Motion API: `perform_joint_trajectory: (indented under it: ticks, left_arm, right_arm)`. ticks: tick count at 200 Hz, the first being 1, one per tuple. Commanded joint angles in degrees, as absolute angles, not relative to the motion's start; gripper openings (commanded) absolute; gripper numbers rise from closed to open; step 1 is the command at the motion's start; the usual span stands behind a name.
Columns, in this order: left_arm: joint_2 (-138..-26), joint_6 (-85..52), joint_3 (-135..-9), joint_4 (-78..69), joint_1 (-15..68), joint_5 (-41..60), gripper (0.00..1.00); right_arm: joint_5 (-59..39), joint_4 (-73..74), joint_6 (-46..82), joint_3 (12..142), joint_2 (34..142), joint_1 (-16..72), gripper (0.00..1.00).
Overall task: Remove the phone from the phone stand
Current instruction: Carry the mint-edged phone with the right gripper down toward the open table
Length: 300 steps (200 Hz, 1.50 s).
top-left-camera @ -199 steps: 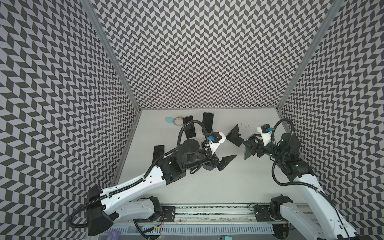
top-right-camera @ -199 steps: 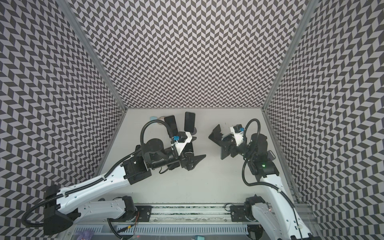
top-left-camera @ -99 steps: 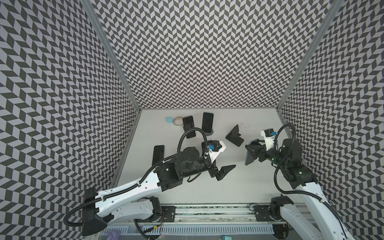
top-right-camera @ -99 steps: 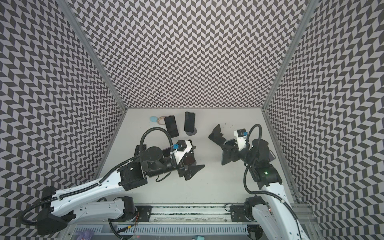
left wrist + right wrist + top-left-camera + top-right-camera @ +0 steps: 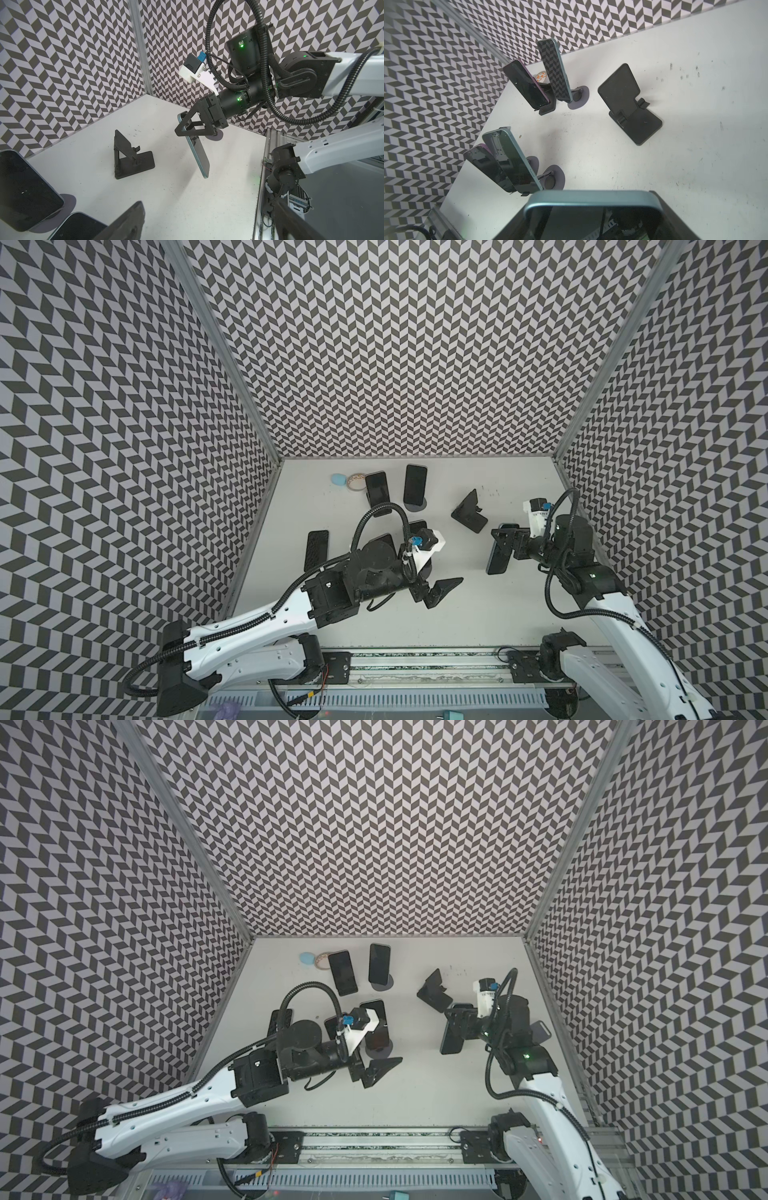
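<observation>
Left wrist view gives what the top views hide: the phone (image 5: 197, 153) hangs tilted, clear of the desk (image 5: 187, 207), its upper end clamped in the right claw (image 5: 181, 124). The empty phone stand (image 5: 131, 158) sits apart, far-left of it. Since a second ago I see both arms shifted only a little. Left claw (image 5: 436, 591) is spread wide and holds nothing, its arm stretched low over mid-desk.

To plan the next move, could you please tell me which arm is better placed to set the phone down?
Right: the right gripper grips the phone, clear of the empty stand; the left gripper hangs open and empty.
</observation>
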<state>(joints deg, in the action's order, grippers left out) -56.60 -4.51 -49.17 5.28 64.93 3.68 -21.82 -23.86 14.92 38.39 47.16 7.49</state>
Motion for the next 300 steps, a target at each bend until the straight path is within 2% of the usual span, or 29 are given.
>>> perform_joint_trajectory:
  ticks: [1, 80, 125, 152, 159, 300]
  left_arm:
    - [-55.98, -4.83, -48.60, 6.71, 65.32, 3.00, 0.97]
    - [-55.73, -5.81, -47.55, 8.24, 65.25, 1.95, 0.97]
    - [-55.50, -6.87, -46.86, 8.59, 65.21, 0.88, 0.97]
    - [-55.52, -6.30, -46.85, 8.96, 65.16, 0.27, 0.97]
    - [-55.48, -6.01, -46.85, 9.02, 65.21, 0.09, 0.97]
    - [-56.45, -3.96, -47.74, 9.55, 64.19, 0.44, 0.97]
  right_arm:
    - [-19.76, -21.91, 19.68, 38.02, 48.83, 7.90, 0.42]
    - [-15.81, -22.76, 23.87, 36.16, 56.44, 7.84, 0.37]
    - [-14.11, -23.03, 27.13, 37.75, 64.76, 7.89, 0.26]
    - [-11.74, -23.99, 29.16, 39.92, 69.65, 7.91, 0.25]
    - [-11.26, -23.83, 29.25, 40.31, 70.55, 7.87, 0.22]
    - [-2.66, -25.72, 32.63, 45.48, 80.36, 8.08, 0.22]
